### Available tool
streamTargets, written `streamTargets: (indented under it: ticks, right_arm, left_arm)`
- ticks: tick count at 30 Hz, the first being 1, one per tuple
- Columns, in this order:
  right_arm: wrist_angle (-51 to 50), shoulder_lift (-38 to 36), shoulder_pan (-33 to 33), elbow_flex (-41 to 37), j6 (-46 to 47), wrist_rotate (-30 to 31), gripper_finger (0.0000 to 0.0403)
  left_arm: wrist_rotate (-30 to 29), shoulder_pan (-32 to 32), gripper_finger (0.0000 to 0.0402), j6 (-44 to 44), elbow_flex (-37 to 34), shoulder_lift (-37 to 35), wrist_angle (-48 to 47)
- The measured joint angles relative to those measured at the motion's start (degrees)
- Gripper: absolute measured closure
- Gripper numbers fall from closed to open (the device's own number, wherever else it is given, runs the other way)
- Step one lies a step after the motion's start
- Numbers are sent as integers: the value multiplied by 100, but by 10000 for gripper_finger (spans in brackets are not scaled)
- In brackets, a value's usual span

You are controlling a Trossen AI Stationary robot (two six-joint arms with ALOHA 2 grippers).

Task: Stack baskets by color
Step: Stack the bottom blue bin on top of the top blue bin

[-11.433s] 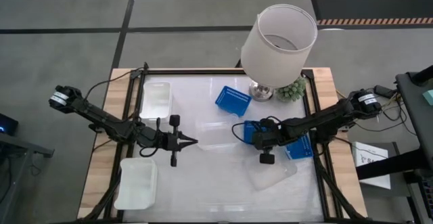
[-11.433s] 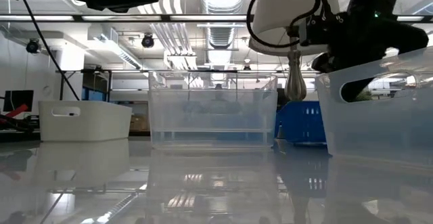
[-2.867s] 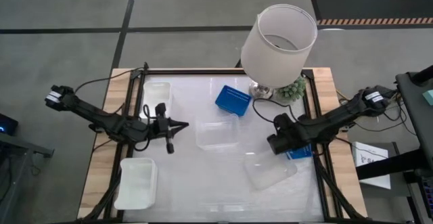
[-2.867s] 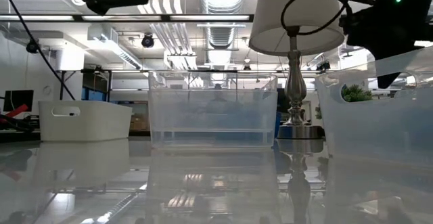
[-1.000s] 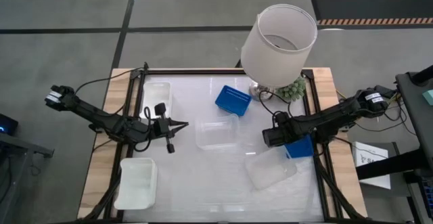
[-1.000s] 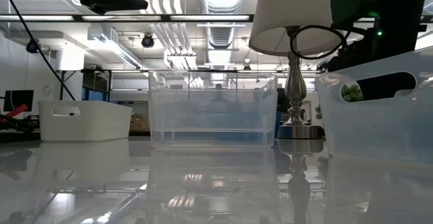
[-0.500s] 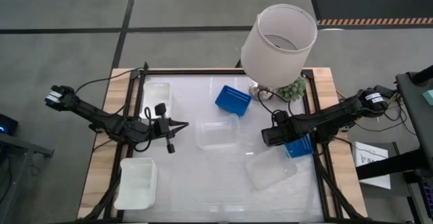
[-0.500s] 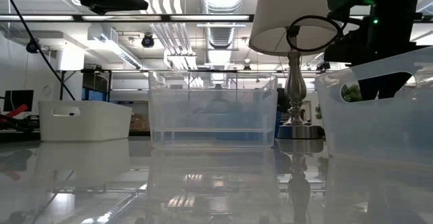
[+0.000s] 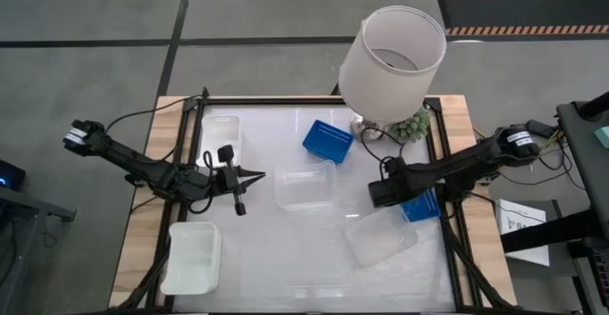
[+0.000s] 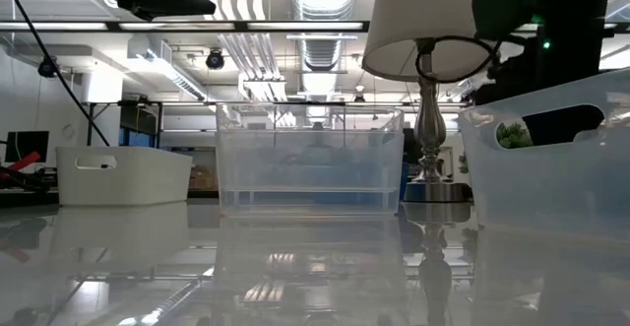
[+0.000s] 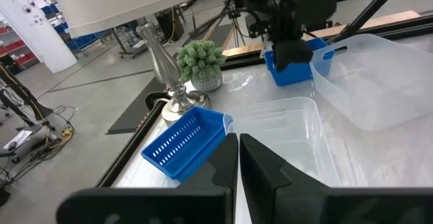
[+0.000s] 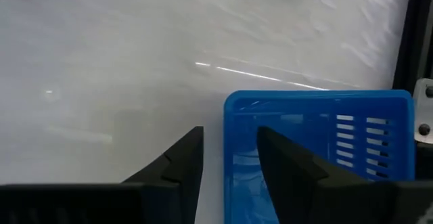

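My right gripper points down at the table's right side, open. It stands astride the short end wall of a blue mesh basket, one finger outside it and one inside, and a gap shows on both sides. A second blue basket rests tilted at the far middle. Two clear baskets stand at the middle and near right. Two white baskets stand at the left. My left gripper hovers shut at the left middle, holding nothing.
A lamp with a big white shade and a metal foot stands at the far right, with a small green plant beside it. Black frame rails run along the table's sides. Bare tabletop lies at the near middle.
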Motion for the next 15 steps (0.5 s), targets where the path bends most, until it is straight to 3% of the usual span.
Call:
streamTargets:
  ticks: [9, 15]
  right_arm:
    - [25, 646, -48, -6, -154, 2, 291]
    - [136, 652, -48, 17, -208, 44, 333]
  left_arm:
    - [-119, 4, 402, 32, 9, -3, 13]
    - [-129, 4, 402, -11, 9, 43, 7]
